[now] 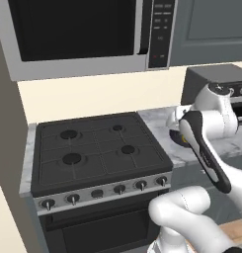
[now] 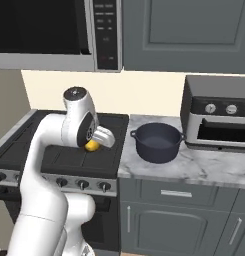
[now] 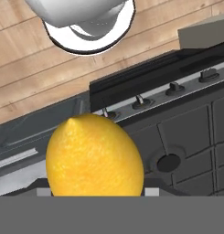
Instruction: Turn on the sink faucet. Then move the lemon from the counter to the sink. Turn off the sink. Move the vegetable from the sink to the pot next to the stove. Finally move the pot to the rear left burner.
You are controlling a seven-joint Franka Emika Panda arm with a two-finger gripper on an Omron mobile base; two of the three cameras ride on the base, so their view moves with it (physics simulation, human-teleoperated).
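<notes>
L base view: stove [image 1: 100, 148] grates bare, arm over its right edge.
R base view: hand [image 2: 95, 142] grips lemon [image 2: 92, 146] above stove's right side, near tabletop [image 2: 204, 167] edge; pot [image 2: 156, 142] just beside, open marble in front.
Hand view: lemon [image 3: 94, 156] clamped, knobs [image 3: 175, 88] below.

The marble-patterned tabletop [image 2: 204, 162] runs to the right of the black stove [image 1: 98, 148], above dark grey cabinets [image 2: 189, 220]. On it stands the dark grey pot [image 2: 156, 141], near the stove's edge, and just beside the pot to the right sits a silver and black toaster oven [image 2: 217, 112] against the wall. A narrow strip of the same marble [image 1: 26, 160] shows along the stove's left side, and below lies a wooden floor [image 3: 22, 68]
</notes>
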